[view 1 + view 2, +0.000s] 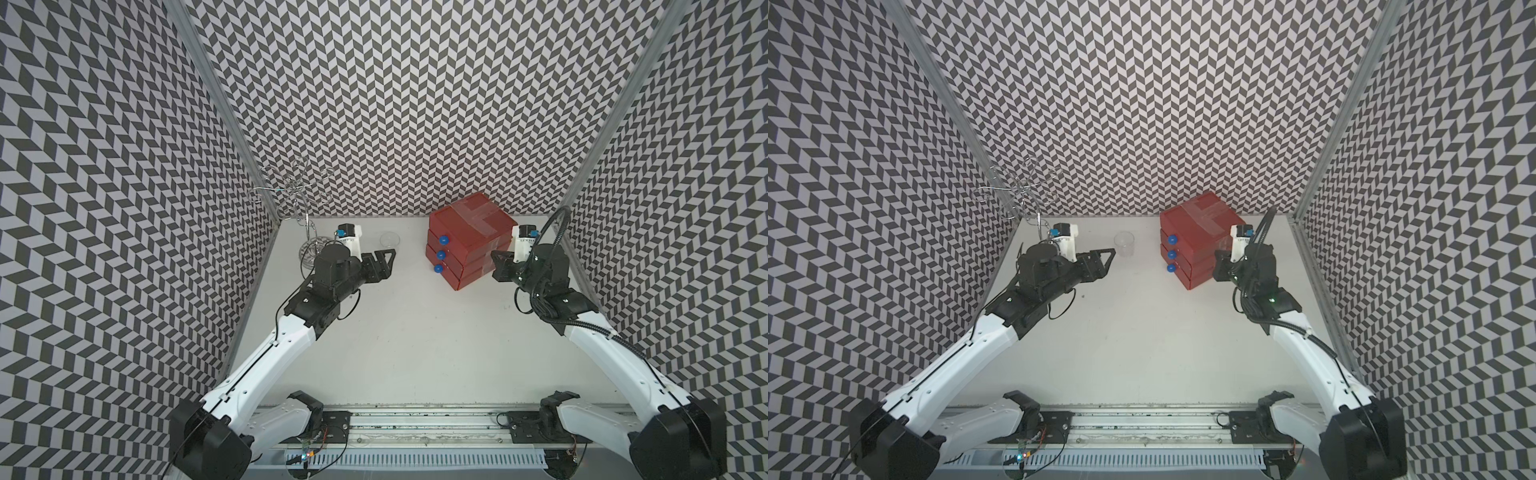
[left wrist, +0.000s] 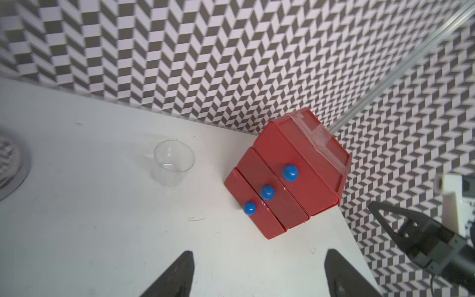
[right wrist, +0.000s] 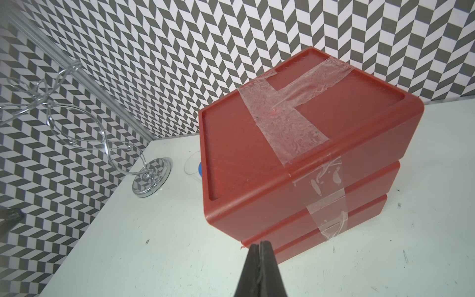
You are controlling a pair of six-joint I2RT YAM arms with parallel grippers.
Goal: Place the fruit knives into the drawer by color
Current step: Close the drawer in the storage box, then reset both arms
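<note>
The drawer (image 1: 469, 241) (image 1: 1200, 237) is a red box of three stacked drawers with blue ball knobs (image 2: 290, 172) and clear tape over its top (image 3: 282, 110). It stands at the back right of the table, and all three fronts look pushed in. No fruit knives show in any view. My left gripper (image 1: 390, 254) (image 2: 259, 253) hovers left of the drawer fronts, open and empty, its fingers (image 2: 185, 267) wide apart. My right gripper (image 1: 495, 254) (image 3: 260, 243) is shut on nothing, its tip close to the box's lower side corner.
A clear plastic cup (image 1: 390, 241) (image 2: 173, 162) stands empty between the left gripper and the drawer. A chrome wire stand (image 1: 307, 224) (image 3: 151, 177) occupies the back left corner. Patterned walls close in the table on three sides.
</note>
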